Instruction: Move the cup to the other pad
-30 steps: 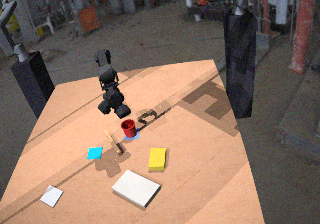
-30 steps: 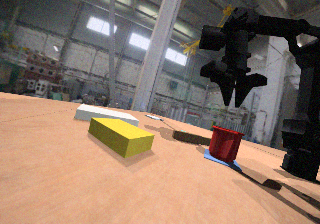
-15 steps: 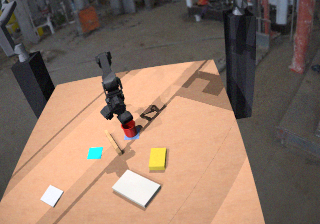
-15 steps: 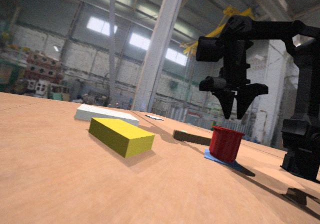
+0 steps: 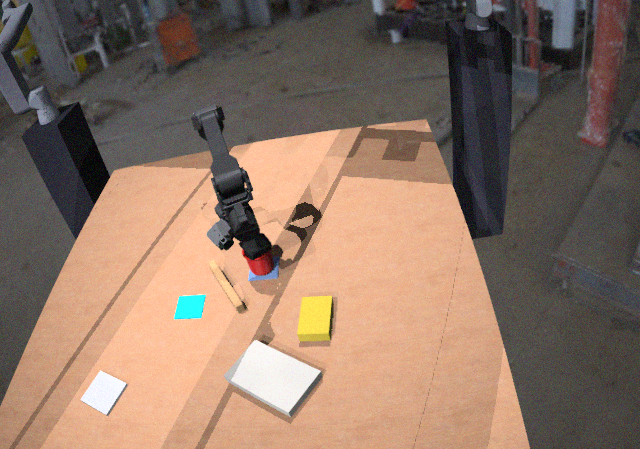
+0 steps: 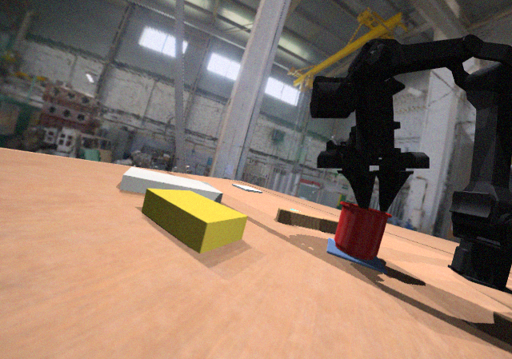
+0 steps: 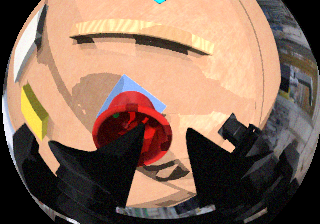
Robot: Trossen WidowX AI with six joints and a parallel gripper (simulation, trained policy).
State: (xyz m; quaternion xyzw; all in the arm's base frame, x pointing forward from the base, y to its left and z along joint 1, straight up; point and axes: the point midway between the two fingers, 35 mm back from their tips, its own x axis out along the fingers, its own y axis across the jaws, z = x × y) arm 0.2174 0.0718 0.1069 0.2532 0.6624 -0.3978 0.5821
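Pincer (image 5: pixel 257 254) (image 6: pixel 375 209) (image 7: pixel 166 130) part-open, grips nothing. Red cup (image 5: pixel 261 265) (image 6: pixel 359 233) (image 7: pixel 132 100) upright on blue pad (image 5: pixel 264 277) (image 6: pixel 333 246) (image 7: pixel 125 83), beneath; wrist view puts it left of the finger gap, one fingertip over its mouth. Rim pinch looks likely.

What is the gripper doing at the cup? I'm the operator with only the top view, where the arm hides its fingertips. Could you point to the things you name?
Observer: The gripper (image 5: pixel 258 256) (image 6: pixel 374 209) (image 7: pixel 166 130) is partly open; the exterior view shows a gap between its tips.

Operator: Can you see anything inside the cup (image 5: pixel 261 265) (image 6: pixel 359 234) (image 7: pixel 131 100)?

Observer: Yes, the wrist view shows a small green thing (image 7: pixel 116 115) in there, but I can't tell how many marbles there are.
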